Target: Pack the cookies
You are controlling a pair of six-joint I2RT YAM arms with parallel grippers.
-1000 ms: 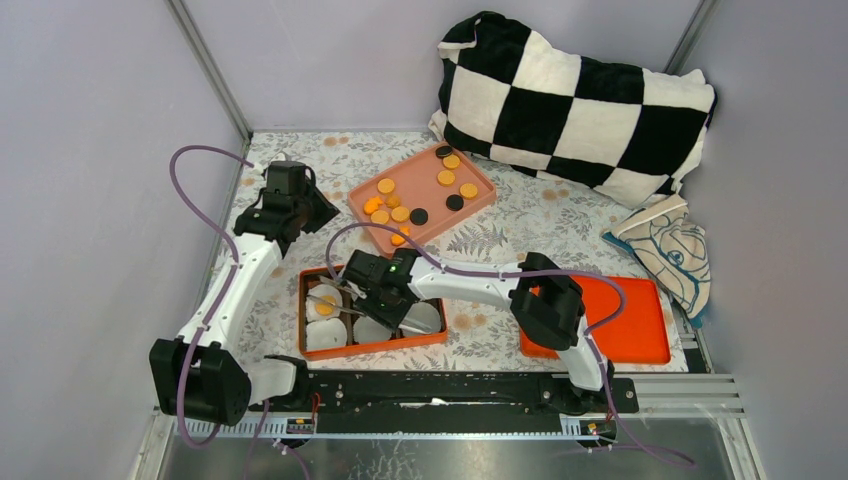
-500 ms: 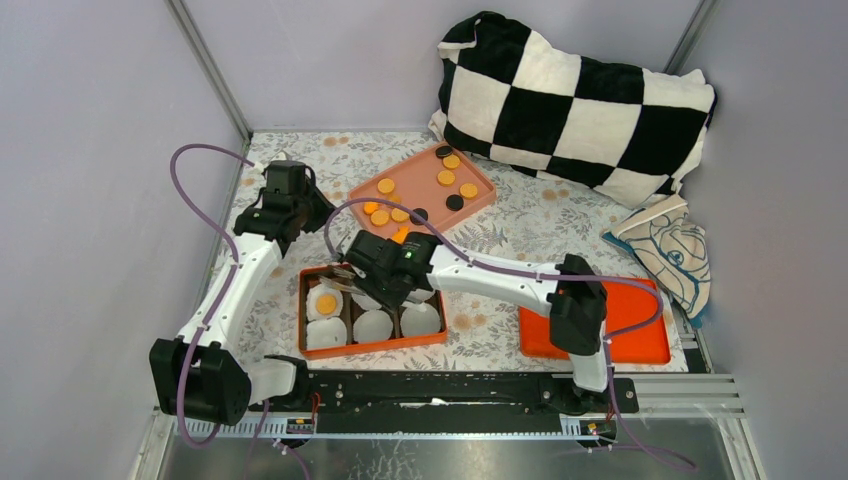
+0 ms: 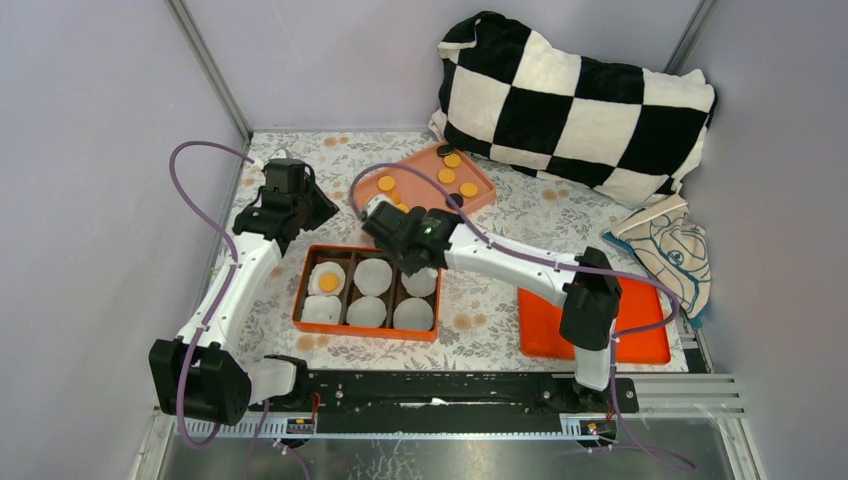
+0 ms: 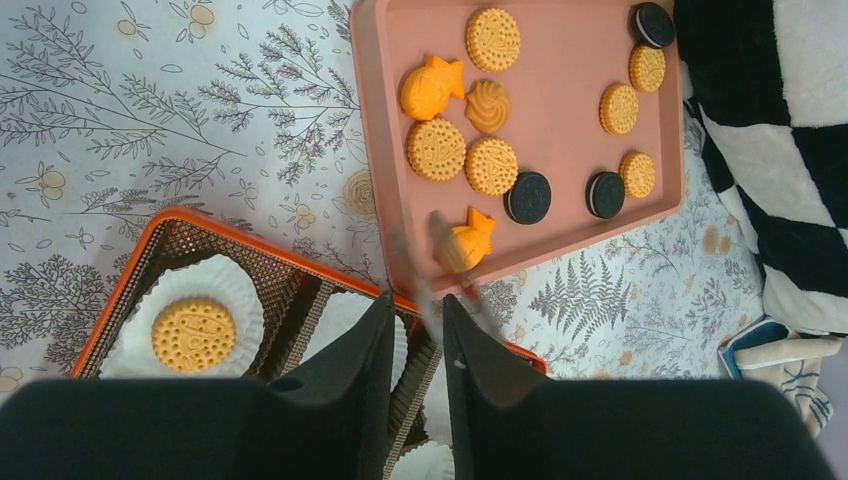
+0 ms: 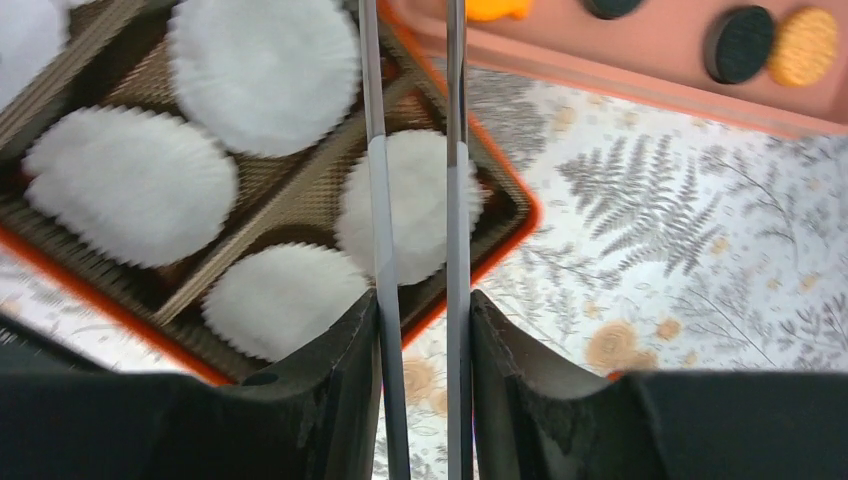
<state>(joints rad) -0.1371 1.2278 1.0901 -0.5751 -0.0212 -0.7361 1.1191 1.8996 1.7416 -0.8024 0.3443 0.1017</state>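
1. Orange and dark cookies (image 4: 491, 165) lie scattered on a pink tray (image 4: 570, 100) at the far middle of the floral surface (image 3: 500, 235).
2. One round orange cookie (image 3: 328, 282) sits on a white paper liner in the far-left compartment of the orange six-part box (image 3: 366, 334), just near of the tray.
3. White liners (image 5: 262, 70) in the other five compartments hold nothing.
4. Right end effector (image 5: 412, 150): its two long thin metal tongs run parallel with a narrow gap and grip nothing. They reach over the far right corner of the box toward the tray's near edge, close to a fish-shaped cookie (image 4: 465, 240).
5. Left end effector (image 4: 416, 310): black fingers barely parted, empty, raised over the box's far-left side.
6. Checkered pillow (image 3: 575, 95) lies far right, and a flat orange lid (image 3: 640, 320) lies near right.
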